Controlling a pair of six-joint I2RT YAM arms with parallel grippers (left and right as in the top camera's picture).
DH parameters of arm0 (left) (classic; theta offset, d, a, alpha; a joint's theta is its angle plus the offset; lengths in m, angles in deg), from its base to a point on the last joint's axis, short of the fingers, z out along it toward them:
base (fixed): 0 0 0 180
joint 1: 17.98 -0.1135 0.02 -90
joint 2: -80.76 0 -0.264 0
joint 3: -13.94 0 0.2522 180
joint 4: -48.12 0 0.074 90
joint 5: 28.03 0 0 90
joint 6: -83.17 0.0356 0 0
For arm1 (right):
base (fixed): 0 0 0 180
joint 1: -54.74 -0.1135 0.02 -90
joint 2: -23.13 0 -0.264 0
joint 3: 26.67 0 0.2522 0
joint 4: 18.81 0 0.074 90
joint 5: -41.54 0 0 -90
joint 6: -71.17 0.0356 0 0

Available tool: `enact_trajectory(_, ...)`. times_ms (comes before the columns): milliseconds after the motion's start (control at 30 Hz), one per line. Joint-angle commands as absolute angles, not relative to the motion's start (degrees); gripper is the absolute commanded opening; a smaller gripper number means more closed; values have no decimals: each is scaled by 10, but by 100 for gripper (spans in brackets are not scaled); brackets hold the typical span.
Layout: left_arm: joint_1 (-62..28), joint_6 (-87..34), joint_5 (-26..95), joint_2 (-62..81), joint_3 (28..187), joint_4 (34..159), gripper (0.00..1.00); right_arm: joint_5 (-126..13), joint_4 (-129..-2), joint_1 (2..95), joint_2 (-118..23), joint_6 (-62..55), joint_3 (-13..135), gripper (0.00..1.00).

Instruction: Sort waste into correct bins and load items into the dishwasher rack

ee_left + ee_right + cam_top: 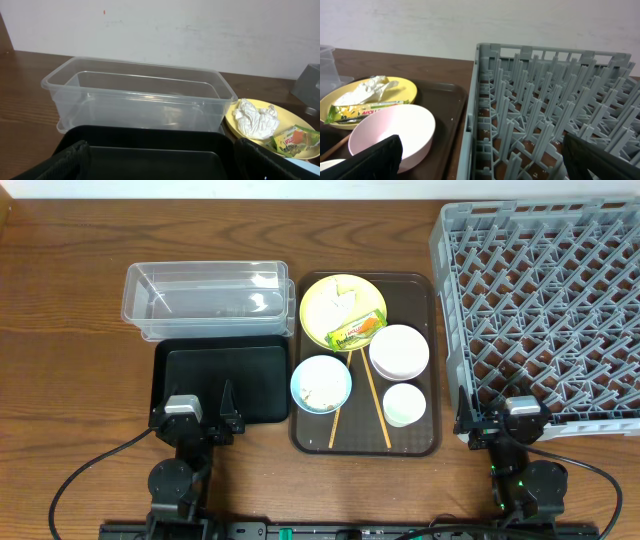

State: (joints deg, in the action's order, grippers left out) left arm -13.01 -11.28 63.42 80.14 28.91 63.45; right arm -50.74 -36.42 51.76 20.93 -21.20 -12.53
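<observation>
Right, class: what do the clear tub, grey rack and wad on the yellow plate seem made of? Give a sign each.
Clear tub: likely glossy plastic, see-through walls. Grey rack: probably matte moulded plastic, uniform pegs. Wad: seemingly paper, crumpled creases.

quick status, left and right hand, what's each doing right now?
Left hand: open, fingers spread wide, holding nothing.
Right hand: open, fingers spread wide, holding nothing.

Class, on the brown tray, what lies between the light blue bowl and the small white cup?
The wooden chopsticks lie there, splayed apart; the overhead view shows this.
</observation>
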Motion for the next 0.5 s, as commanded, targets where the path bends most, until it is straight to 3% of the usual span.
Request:
enact_trajectory(0,-133,-110,641,801,279,659,93,-504,-367,513,212,-219,-126,99)
enact_trajectory(267,-133,-118,641,773,294,670,93,-504,-366,513,212,-184,-123,99)
enact_trajectory(467,-133,-118,641,673,394,739,94,-503,-401,513,199,-184,-81,99)
